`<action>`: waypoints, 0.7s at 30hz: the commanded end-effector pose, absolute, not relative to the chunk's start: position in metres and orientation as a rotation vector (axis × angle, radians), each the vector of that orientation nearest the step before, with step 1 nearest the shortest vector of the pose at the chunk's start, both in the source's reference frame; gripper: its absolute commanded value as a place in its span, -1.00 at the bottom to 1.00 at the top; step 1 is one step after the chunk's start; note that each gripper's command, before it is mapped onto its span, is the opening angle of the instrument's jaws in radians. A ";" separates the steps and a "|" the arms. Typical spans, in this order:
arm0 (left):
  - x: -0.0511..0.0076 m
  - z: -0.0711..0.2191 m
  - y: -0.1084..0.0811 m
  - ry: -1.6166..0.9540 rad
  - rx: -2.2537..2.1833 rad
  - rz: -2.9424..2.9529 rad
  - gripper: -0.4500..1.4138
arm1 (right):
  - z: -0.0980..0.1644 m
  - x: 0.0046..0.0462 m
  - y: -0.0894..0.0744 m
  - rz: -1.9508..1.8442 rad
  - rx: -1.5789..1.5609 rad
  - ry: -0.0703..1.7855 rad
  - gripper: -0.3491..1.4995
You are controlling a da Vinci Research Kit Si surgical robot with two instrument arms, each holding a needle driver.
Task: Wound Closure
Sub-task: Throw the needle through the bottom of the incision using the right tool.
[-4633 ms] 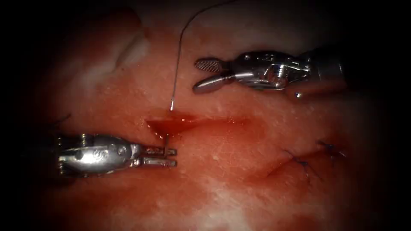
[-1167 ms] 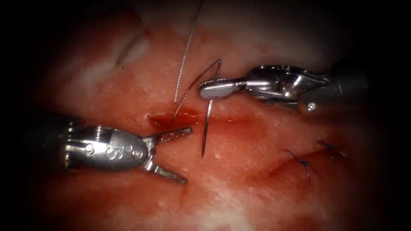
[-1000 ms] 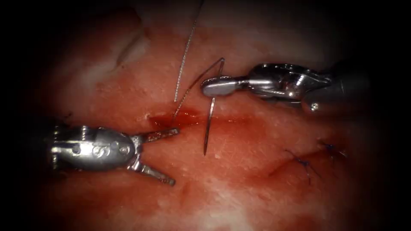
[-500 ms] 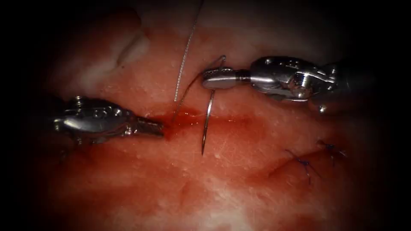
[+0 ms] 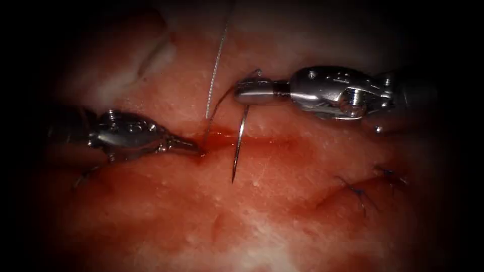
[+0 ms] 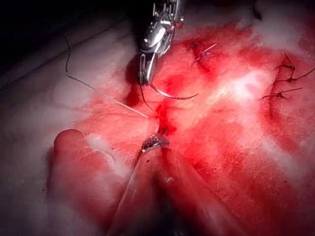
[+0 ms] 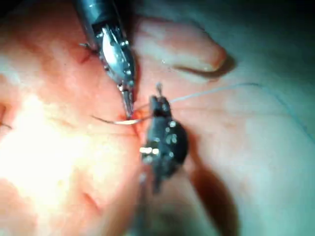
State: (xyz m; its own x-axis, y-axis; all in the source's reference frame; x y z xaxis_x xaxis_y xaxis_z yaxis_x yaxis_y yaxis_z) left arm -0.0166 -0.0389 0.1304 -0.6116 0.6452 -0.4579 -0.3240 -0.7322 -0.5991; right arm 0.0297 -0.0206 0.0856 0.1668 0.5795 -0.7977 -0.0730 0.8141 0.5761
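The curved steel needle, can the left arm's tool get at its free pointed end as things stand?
Probably yes. The curved steel needle hangs from the right tool, held near its thread end, its point bare above the tissue. The left tool, shut at the cut's left end, has nothing between.

The right arm's shiny metal tool (image 5: 248, 94) reaches in from the right, its jaws closed. The left arm's shiny metal tool (image 5: 190, 147) reaches in from the left, jaws pressed together, tip pointing down.

Needle (image 5: 239, 146) crosses the cut (image 5: 262, 142); left tool (image 5: 194, 147) at its left end.
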 end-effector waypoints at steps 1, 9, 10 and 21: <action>-0.0172 0.131 -0.039 -0.632 -0.914 2.321 -0.64 | 0.086 0.0303 -0.021 0.477 0.447 1.334 -1.00; -0.0174 0.132 -0.038 -0.637 -0.906 2.309 -0.59 | 0.086 0.0304 -0.021 0.431 0.402 1.340 -1.00; -0.0175 0.133 -0.037 -0.635 -0.906 2.310 -0.59 | 0.086 0.0304 -0.021 0.427 0.398 1.341 -1.00; -0.0187 0.136 -0.039 -0.733 -0.666 2.428 -0.69 | 0.086 0.0304 -0.021 0.372 0.338 1.352 -1.00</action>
State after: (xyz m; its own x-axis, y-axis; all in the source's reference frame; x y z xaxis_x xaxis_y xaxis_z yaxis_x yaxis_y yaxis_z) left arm -0.0182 -0.0387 0.1352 -0.7588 0.5862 -0.2838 -0.3243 -0.7180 -0.6159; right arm 0.0298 -0.0206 0.0855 0.1785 0.4413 -0.8794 -0.0643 0.8971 0.4371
